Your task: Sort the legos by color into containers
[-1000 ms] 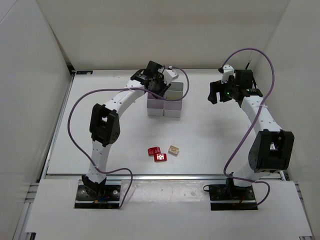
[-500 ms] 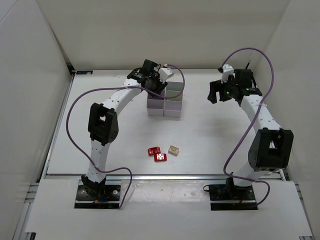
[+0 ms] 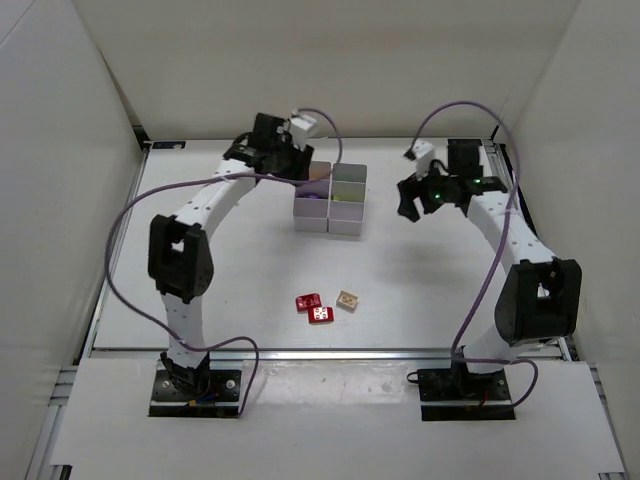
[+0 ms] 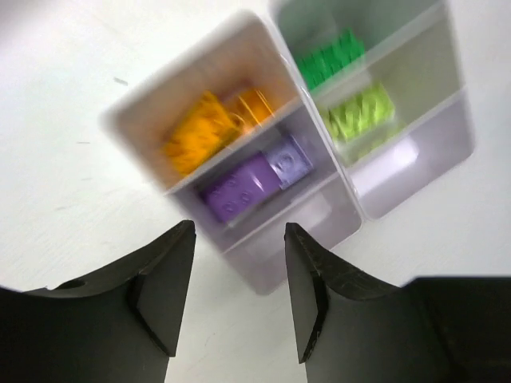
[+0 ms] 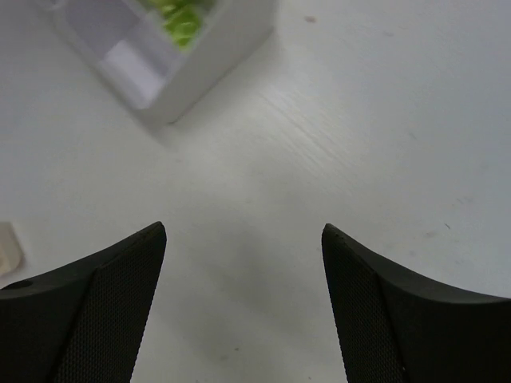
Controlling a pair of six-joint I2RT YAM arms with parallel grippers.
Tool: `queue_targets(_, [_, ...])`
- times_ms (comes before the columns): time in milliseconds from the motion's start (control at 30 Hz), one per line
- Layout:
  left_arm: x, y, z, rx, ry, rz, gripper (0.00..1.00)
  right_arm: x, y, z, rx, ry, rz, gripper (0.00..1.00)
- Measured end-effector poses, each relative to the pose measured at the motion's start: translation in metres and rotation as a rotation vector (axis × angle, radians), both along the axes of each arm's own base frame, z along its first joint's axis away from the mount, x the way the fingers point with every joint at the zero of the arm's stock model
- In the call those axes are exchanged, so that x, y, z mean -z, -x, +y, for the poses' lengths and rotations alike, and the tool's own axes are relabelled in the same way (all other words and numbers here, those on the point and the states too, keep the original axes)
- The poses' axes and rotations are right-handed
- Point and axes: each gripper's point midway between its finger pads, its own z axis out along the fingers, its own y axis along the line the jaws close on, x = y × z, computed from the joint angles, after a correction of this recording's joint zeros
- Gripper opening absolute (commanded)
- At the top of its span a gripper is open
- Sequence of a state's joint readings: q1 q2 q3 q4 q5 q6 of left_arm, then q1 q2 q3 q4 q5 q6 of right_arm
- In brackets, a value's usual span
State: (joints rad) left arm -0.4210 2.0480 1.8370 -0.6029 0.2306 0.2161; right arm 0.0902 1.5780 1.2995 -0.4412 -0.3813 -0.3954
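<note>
The left gripper (image 4: 236,281) hangs with its black fingers apart and nothing between them, over the table just beside the far-left corner of the white plastic six-compartment container block (image 3: 330,222). In the blurred left wrist view, the block (image 4: 267,267) lies just ahead of the fingertips. One column holds orange studded bricks (image 4: 209,132) and, in the next compartment, purple studded bricks (image 4: 251,182). The other column holds green bricks (image 4: 331,60) and lime bricks (image 4: 359,112).

The right gripper (image 3: 410,200) hovers to the right of the block, apart from it, its jaws spread wide and empty. Two red bricks (image 3: 314,307) and a tan brick (image 3: 348,299) lie loose on the white table (image 3: 430,280), well in front of the block and far from both grippers. Plain white walls (image 3: 330,70) enclose the table.
</note>
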Motion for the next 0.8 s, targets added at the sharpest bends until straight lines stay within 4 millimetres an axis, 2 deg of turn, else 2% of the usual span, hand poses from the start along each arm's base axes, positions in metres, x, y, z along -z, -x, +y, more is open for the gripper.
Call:
queue_targets(33, [-0.019,-0.003,0.007,-0.043,0.041,-0.025,0.62,0.002,0.009,0.015,-0.068,0.015,0.003,0.82])
queue_targets(67, [-0.045,-0.008,0.016,-0.094,0.087,-0.066,0.69,0.006,0.023,0.034,-0.147,0.031,0.003,0.82])
queue_targets(100, [-0.069,-0.01,0.023,-0.13,0.124,-0.111,0.72,0.008,0.038,0.052,-0.223,0.04,0.003,0.82])
queue_targets(167, [-0.126,-0.014,0.045,-0.224,0.201,-0.218,0.78,0.02,0.083,0.092,-0.401,0.066,0.015,0.83])
queue_targets(233, [-0.175,-0.01,0.067,-0.298,0.257,-0.317,0.79,0.03,0.129,0.123,-0.563,0.082,0.037,0.84])
queue_targets(267, [-0.196,-0.005,0.077,-0.33,0.278,-0.361,0.82,0.035,0.153,0.136,-0.644,0.089,0.051,0.84])
queue_targets(300, [-0.215,0.0,0.088,-0.361,0.296,-0.402,0.83,0.038,0.17,0.143,-0.694,0.091,0.068,0.84])
queue_targets(367, [-0.233,0.009,0.109,-0.424,0.304,-0.447,0.85,0.045,0.188,0.148,-0.743,0.097,0.097,0.84])
queue_targets(433, [-0.231,0.012,0.126,-0.49,0.282,-0.452,0.86,0.053,0.191,0.145,-0.739,0.117,0.122,0.85])
queue_targets(500, [-0.213,0.012,0.142,-0.557,0.238,-0.428,0.93,0.064,0.192,0.143,-0.732,0.158,0.134,0.86])
queue_targets(600, [-0.168,0.014,0.157,-0.619,0.151,-0.349,0.99,0.084,0.203,0.15,-0.76,0.217,0.165,0.89])
queue_targets(700, [-0.128,0.022,0.167,-0.652,0.068,-0.272,1.0,0.101,0.212,0.16,-0.788,0.25,0.2,0.9])
queue_targets(800, [-0.11,0.028,0.176,-0.671,0.007,-0.245,0.99,0.113,0.216,0.166,-0.804,0.273,0.222,0.91])
